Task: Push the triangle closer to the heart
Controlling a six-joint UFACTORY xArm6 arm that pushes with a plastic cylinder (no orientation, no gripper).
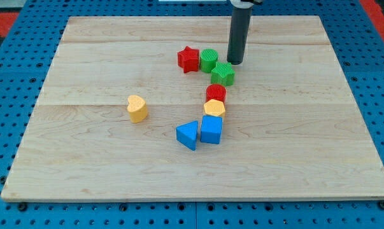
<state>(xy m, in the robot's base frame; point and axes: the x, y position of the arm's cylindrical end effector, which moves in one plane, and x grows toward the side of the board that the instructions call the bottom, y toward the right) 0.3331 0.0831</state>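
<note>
1. The tip (234, 63), the lower end of a straight dark rod that serves in place of a hand, rests on the table (83, 165) near the view's top. It is a bare rod end that grasps nothing.
2. The tip stands just right of one green block (209, 60) and just above a second green block (223, 74). Whether it touches either cannot be told.
3. Eight blocks lie on the table: two red, two green, two yellow, two blue.
4. The red star (188, 59) touches the left side of the upper green block.
5. Below the lower green block, a rough column runs toward the view's bottom: a red block (216, 93), a yellow hexagon (214, 107), then a blue cube (211, 129), each touching the next.
6. The blue triangle (188, 135) lies against the blue cube's left side, well apart from the tip.
7. The yellow heart (137, 108) stands alone, to the left of the triangle and slightly higher in the view, with bare wood between them.
</note>
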